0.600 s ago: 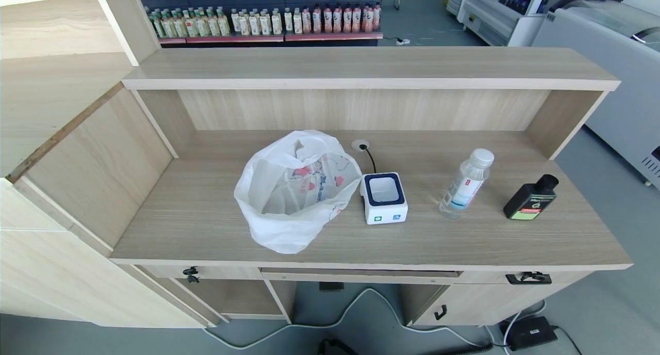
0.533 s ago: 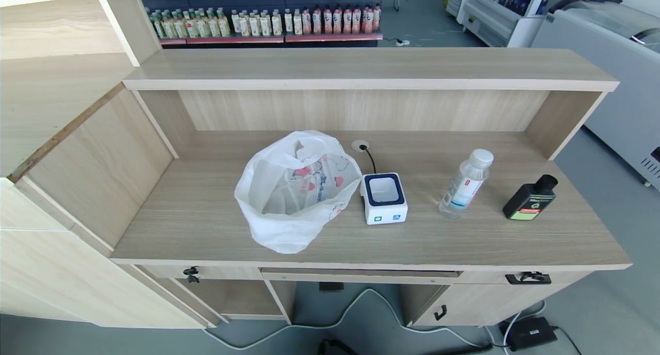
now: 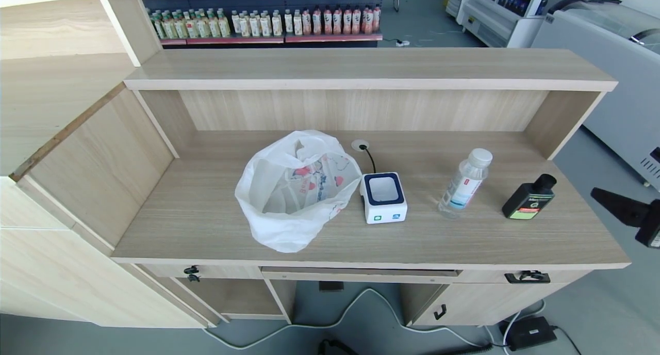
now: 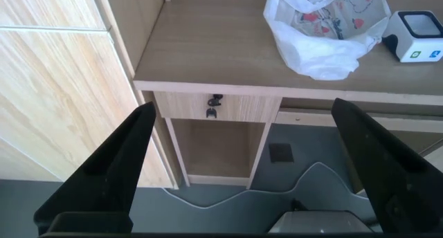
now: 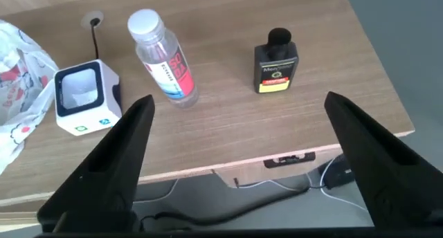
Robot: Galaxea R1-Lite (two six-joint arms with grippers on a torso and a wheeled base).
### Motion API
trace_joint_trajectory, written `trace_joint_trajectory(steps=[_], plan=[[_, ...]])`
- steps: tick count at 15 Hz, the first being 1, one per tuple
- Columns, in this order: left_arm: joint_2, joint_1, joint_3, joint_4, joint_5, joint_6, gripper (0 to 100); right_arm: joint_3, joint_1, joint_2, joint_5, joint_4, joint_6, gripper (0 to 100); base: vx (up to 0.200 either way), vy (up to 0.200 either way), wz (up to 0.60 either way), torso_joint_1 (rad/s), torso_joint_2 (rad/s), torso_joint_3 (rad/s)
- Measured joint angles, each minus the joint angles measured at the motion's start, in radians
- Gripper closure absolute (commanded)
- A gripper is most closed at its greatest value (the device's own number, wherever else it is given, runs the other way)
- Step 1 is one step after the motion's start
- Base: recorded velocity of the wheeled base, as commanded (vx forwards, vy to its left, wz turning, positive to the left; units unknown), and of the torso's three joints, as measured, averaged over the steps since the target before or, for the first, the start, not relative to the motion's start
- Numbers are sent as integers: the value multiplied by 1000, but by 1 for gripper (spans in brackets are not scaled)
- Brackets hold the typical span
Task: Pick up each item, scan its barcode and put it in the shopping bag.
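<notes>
Two items stand right of the one scanner, a clear bottle then a black bottle, with one shopping bag just left of it; the left gripper and right gripper, both spread wide and empty, hang nearer than it.

Plastic shopping bag cropped at left wrist view's edge, scanner too, distant shelf bottles indistinct

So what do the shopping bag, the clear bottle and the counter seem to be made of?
Shopping bag: thin plastic film, white and half see-through, crumpled. Clear bottle: glossy transparent plastic, the counter shows through it. Counter: probably matte wood-look laminate or veneer, judging by its even grain.
</notes>
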Motion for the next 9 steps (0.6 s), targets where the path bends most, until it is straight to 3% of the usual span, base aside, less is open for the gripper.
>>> trace_joint_trajectory(steps=[3,9], plan=[[0,0,0,0,0,0,0,-37,36,265,-4,-229,-34,0,0,0,0,0,0,0],[0,0,0,0,0,0,0,-16,116,530,-8,-434,-60,0,0,0,0,0,0,0]])
